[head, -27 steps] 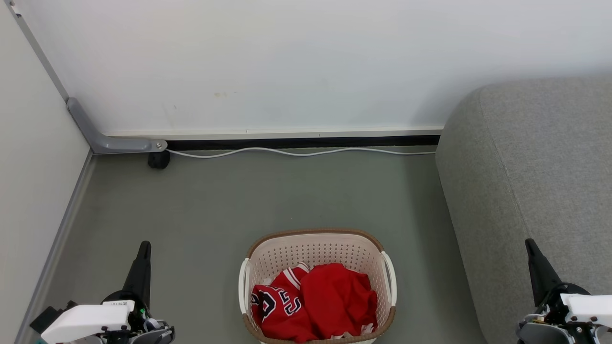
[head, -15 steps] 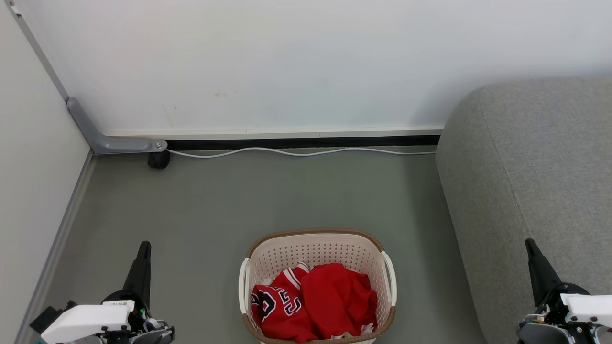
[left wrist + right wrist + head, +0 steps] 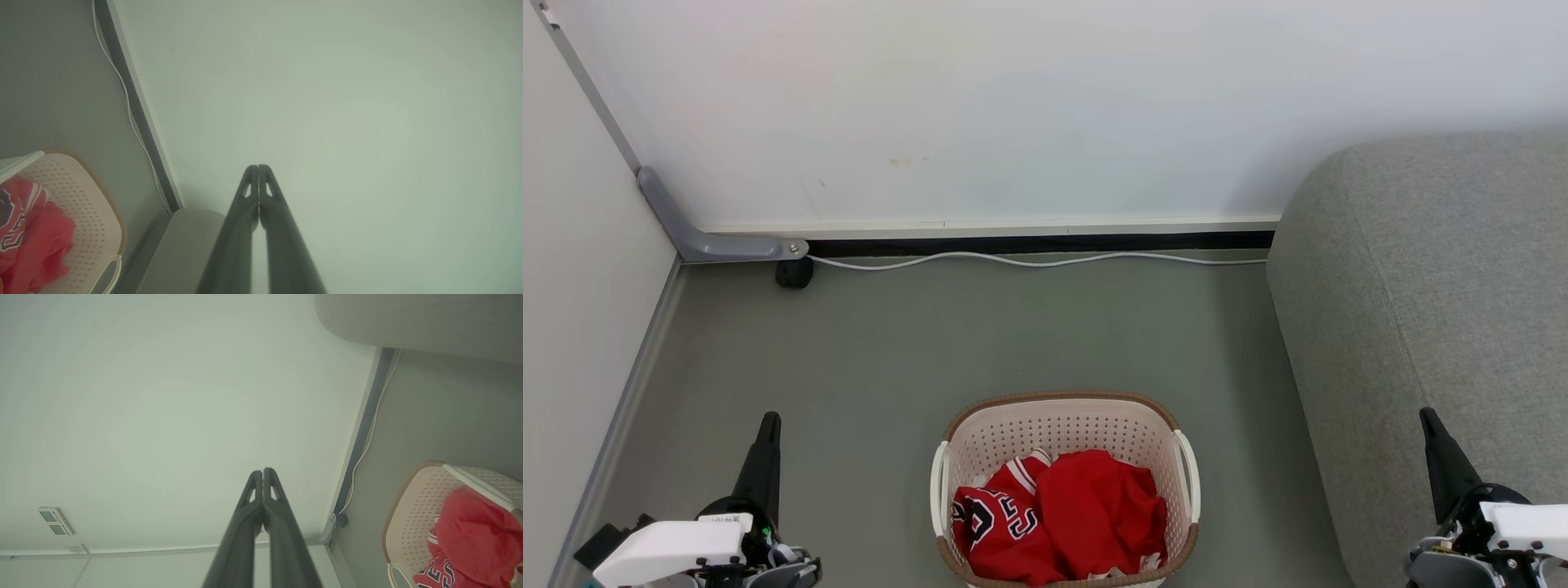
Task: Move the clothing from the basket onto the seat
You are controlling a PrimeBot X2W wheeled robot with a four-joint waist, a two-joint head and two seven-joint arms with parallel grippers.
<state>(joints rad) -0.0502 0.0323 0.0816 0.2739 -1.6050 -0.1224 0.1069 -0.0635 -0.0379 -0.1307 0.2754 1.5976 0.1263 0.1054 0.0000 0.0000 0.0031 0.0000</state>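
Observation:
The cream perforated basket (image 3: 1066, 425) with a brown rim stands on the floor at the bottom middle of the head view. Inside it lie a plain red garment (image 3: 1103, 510) and a red jersey (image 3: 992, 527) with black-and-white lettering. The grey sofa (image 3: 1445, 310) fills the right side, a short gap from the basket. My left gripper (image 3: 769, 420) is at the lower left, shut and holding nothing, well left of the basket. My right gripper (image 3: 1427, 415) is at the lower right over the sofa's edge, shut and holding nothing. Both wrist views show the fingertips pressed together, left gripper (image 3: 258, 166), right gripper (image 3: 262, 470).
A white wall runs across the back with a white cable (image 3: 1037, 261) along its foot. A grey bracket (image 3: 711, 243) and a black wheel (image 3: 794, 273) sit in the far left corner. A side wall (image 3: 580, 310) closes the left. Grey floor (image 3: 980, 335) lies between basket and wall.

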